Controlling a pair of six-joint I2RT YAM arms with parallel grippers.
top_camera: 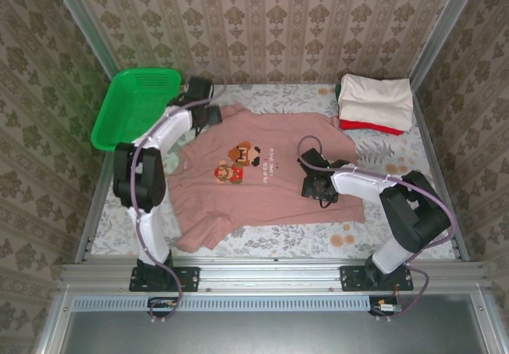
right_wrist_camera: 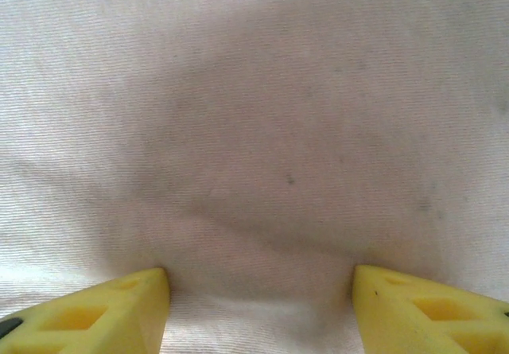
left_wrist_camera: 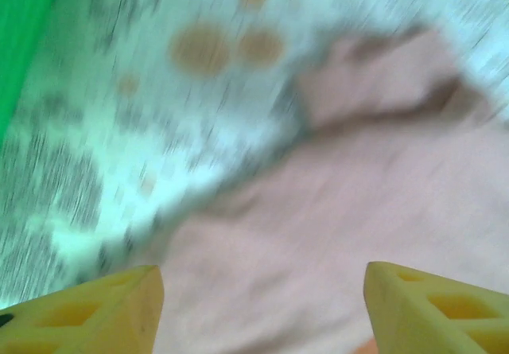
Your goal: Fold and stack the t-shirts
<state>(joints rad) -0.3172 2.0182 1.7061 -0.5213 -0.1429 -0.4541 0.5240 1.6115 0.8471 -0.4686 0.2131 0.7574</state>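
- Tabletop – pale floral-print cloth, metal rail along near edge, damask wallpaper walls on three sides.
- Dusty-pink cotton t-shirt w/ pixel-figure print lies spread mid-table.
- Cream and red folded shirts stacked far right.
- Green plastic mesh basket far left (against the wall).
- Left gripper – fingers apart, over a sleeve edge (view blurred).
- Right gripper – fingers apart, low over pink cloth.

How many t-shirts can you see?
3: a pink one spread flat in the middle, a cream one folded on a red one at the far right. More may hide between them.
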